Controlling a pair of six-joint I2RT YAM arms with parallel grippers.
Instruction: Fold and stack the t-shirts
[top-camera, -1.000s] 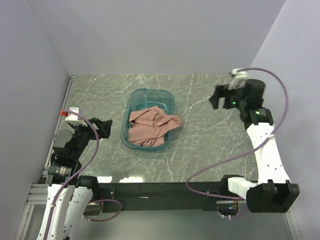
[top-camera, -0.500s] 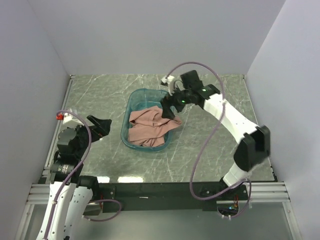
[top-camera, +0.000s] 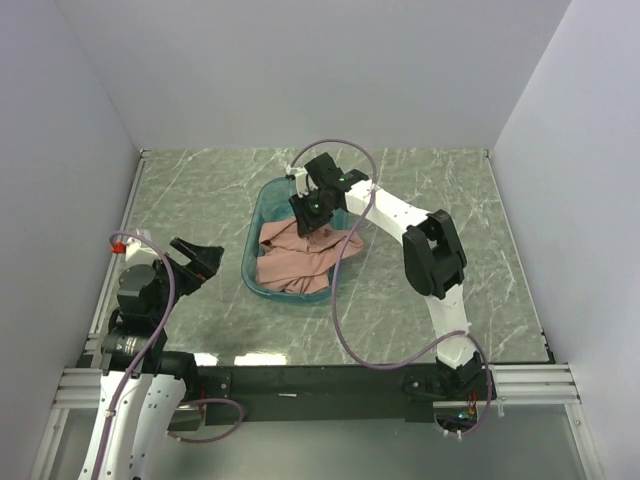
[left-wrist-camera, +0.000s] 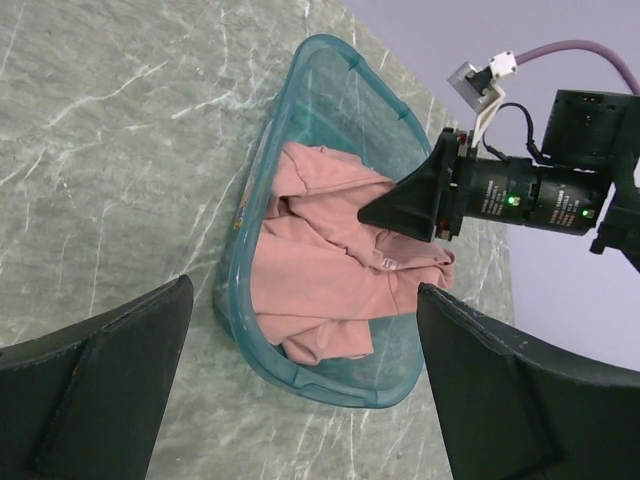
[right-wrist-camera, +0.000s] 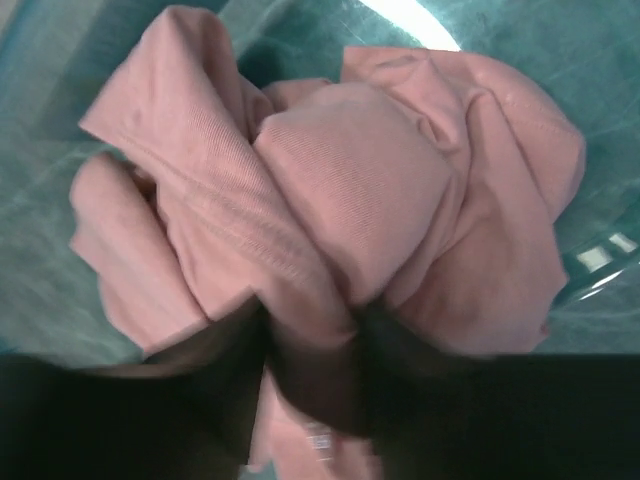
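One t-shirt (top-camera: 292, 262) in one tub (left-wrist-camera: 340, 100) — left tool (top-camera: 210, 265) released, right tool (top-camera: 308, 220) — state unclear.

The top camera is looking down on the table (top-camera: 200, 190) from above its near edge. The left wrist camera is facing the tub (left-wrist-camera: 330, 100) from the left edge; the right is looking closely at the shirt (right-wrist-camera: 360, 180), shared by all 3.

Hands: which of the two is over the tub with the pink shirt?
The right hand, down at the pink t-shirt in the teal tub. The left hand hangs open, apart from the tub.
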